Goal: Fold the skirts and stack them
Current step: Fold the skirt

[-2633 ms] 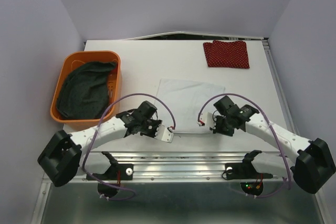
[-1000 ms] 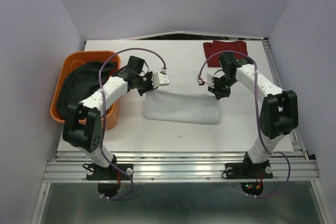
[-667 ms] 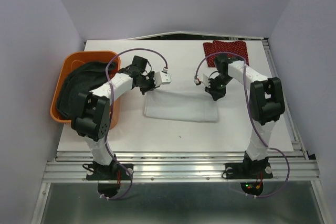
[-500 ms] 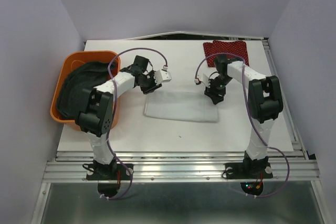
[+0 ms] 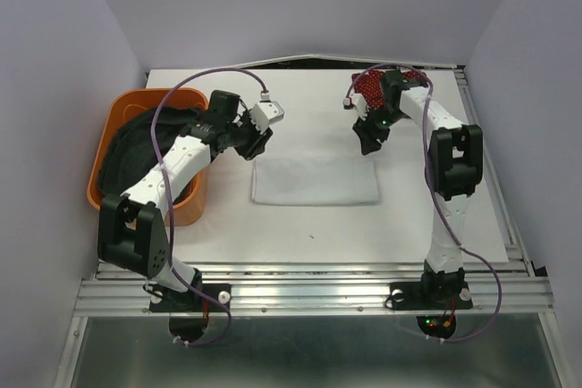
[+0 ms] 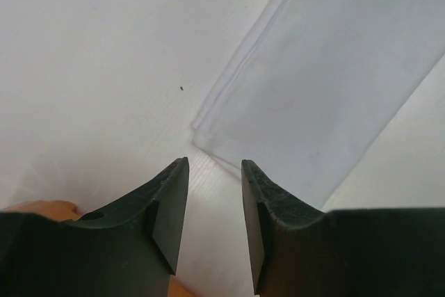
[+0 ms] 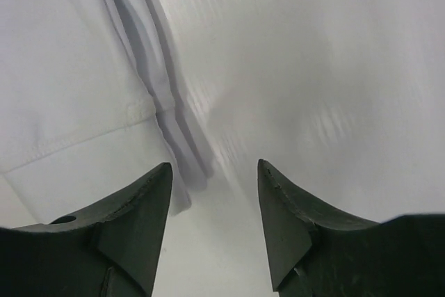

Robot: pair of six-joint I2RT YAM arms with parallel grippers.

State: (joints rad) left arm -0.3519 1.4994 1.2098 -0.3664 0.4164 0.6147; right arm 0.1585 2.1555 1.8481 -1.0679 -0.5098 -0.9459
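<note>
Both arms reach forward, wrists tipped down. The left fingers point(image 5: 254, 145) and right fingers point(image 5: 368, 144) stand apart, empty. Just beneath them are the folded white skirt's point(image 5: 316, 181) 2 far corners, flat on the tabletop point(image 5: 309, 224).

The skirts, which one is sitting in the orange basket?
The dark grey skirt, bunched in the orange basket. The white skirt lies folded mid-table; the red dotted skirt sits at the far right.

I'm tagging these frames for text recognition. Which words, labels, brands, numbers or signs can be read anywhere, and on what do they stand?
None can be read. No print shows on the white skirt, the red dotted skirt, the dark grey skirt, the orange basket or the table.
</note>
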